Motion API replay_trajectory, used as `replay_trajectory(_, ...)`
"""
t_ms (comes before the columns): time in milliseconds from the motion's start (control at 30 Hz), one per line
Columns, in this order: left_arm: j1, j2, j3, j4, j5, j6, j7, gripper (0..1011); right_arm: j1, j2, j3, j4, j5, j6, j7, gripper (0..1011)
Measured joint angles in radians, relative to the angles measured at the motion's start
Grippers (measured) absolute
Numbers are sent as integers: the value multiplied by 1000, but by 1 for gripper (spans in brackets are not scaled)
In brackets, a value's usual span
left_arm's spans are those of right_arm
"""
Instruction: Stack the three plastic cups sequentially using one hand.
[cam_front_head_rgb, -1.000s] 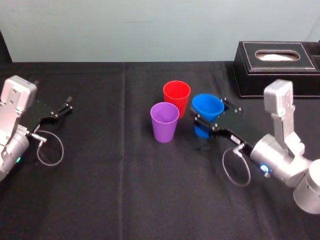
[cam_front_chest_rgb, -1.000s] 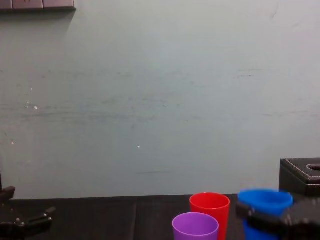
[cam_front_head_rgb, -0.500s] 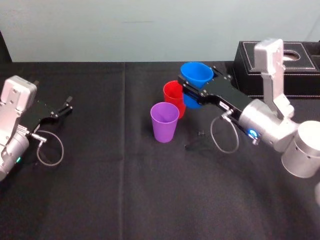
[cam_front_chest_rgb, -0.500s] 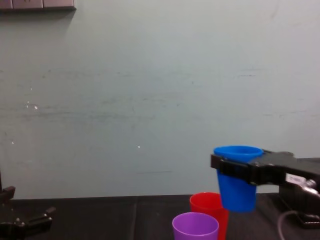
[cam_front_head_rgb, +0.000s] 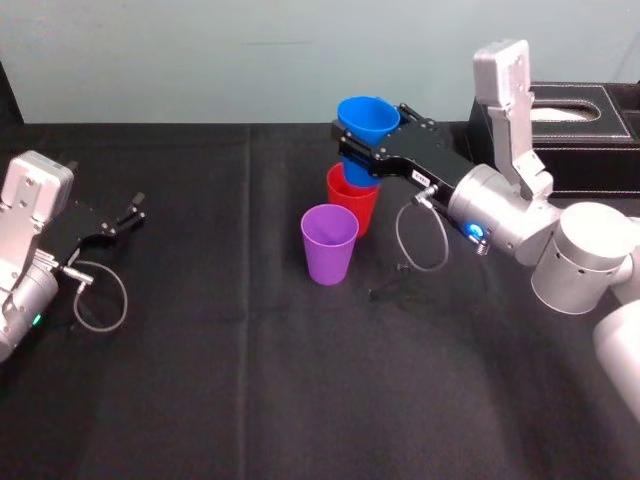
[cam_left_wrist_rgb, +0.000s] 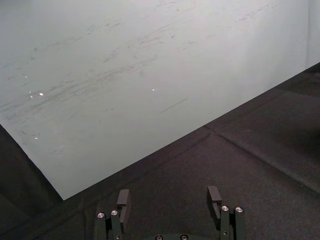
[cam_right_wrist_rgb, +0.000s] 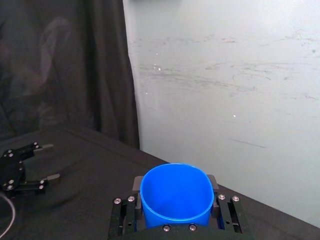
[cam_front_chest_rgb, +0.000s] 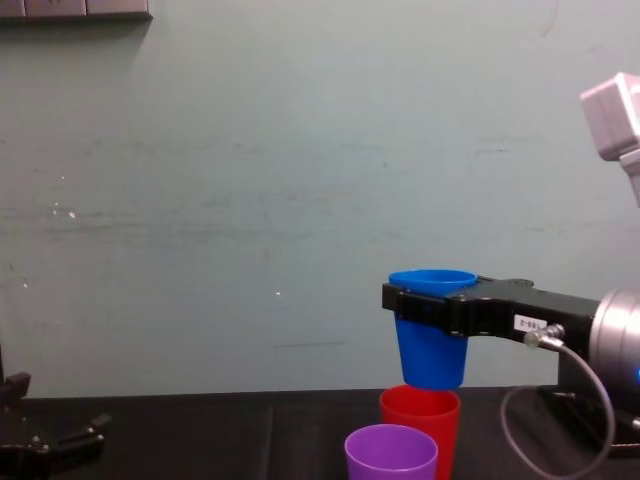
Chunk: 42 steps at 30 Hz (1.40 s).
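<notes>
My right gripper (cam_front_head_rgb: 372, 146) is shut on the blue cup (cam_front_head_rgb: 366, 133), holding it upright just above the red cup (cam_front_head_rgb: 352, 205). From the chest the blue cup (cam_front_chest_rgb: 431, 335) hangs with its base a little over the rim of the red cup (cam_front_chest_rgb: 420, 418), not touching it. The purple cup (cam_front_head_rgb: 329, 243) stands on the black table in front of the red one, slightly to the left; the chest view has it as the purple cup (cam_front_chest_rgb: 391, 453) nearest me. The right wrist view has the blue cup (cam_right_wrist_rgb: 175, 195) between the gripper's two fingers. My left gripper (cam_front_head_rgb: 135, 212) rests open at the far left.
A black stitched tissue box (cam_front_head_rgb: 580, 140) stands at the back right, behind my right arm. A pale wall (cam_front_chest_rgb: 300, 180) runs along the table's far edge. Black cloth covers the table (cam_front_head_rgb: 240, 380).
My right gripper has lifted the blue cup off the table and carried it left and back, from beside the red cup to right above it. The left arm has not moved.
</notes>
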<state>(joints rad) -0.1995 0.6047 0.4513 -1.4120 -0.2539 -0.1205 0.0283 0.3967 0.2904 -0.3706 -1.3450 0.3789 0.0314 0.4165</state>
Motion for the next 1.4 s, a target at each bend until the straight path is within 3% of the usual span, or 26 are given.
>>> replay_trajectory(600, 0, 0, 0, 0, 0, 0, 0, 1005, 72, -38, -28, 138, -6, -51, 30, 734)
replay_trajectory(1400, 0, 0, 0, 0, 0, 0, 0, 1005, 75, -47, -28, 192, -13, -87, 46, 733)
